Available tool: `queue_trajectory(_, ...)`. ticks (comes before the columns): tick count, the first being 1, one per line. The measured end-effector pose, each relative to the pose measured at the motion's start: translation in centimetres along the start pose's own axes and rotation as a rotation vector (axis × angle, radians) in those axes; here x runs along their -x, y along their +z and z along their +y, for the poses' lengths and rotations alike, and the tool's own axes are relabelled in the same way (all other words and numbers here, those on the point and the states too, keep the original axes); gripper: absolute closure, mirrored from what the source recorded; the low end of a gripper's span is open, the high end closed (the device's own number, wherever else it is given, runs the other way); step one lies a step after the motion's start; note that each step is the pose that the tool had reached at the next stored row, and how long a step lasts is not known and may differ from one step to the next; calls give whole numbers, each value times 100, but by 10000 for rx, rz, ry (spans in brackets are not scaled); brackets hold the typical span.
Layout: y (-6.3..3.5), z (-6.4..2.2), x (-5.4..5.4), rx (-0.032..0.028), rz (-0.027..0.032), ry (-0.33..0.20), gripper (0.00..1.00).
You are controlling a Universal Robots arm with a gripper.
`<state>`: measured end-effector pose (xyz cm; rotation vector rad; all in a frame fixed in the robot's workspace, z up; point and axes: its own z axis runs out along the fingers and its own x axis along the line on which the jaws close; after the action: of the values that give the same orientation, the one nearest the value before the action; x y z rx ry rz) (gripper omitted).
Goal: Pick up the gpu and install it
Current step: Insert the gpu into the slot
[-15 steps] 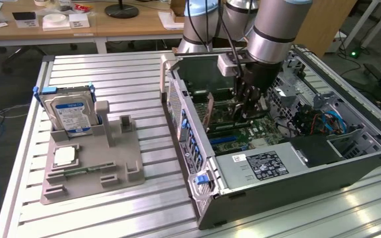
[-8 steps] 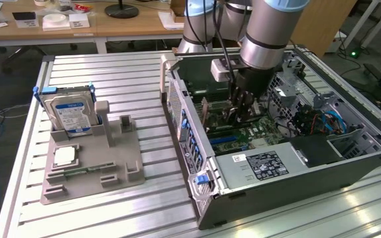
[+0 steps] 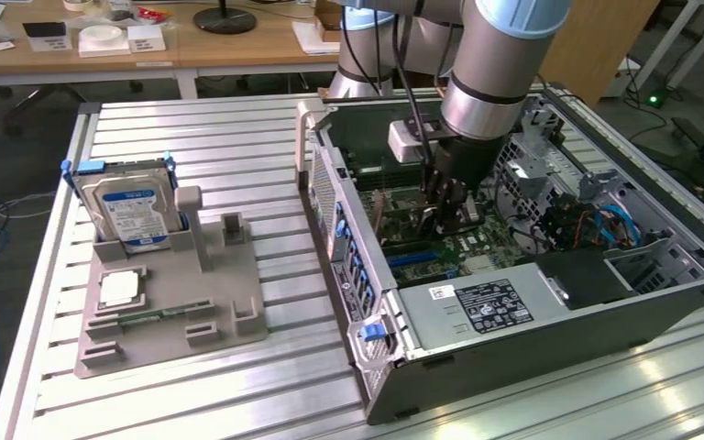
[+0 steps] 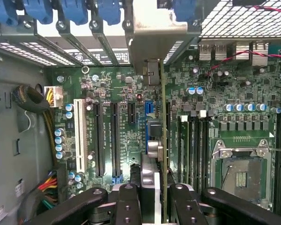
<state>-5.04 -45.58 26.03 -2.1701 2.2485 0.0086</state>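
Inside the open computer case (image 3: 365,275), my gripper (image 3: 450,209) reaches down over the green motherboard (image 4: 131,84). It is shut on the gpu (image 4: 163,117), which I see edge-on as a thin green card running away from the fingers (image 4: 129,206). The card's silver metal bracket (image 4: 154,33) lies against the case's rear wall, among the blue slot latches (image 4: 75,9). The card stands upright next to a blue expansion slot (image 4: 149,108). Whether its lower edge sits in a slot is hidden.
Black and white expansion slots (image 4: 105,140) lie to one side of the card, memory slots and the CPU socket (image 4: 241,171) to the other. The power supply (image 3: 487,304) fills the case's near end. A grey fixture (image 3: 169,302) holds a blue-labelled hard drive (image 3: 132,211).
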Motion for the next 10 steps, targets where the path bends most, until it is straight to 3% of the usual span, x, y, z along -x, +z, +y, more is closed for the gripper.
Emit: queue_trajectory(10, 51, 16, -4, -1, -1, -3, 72)
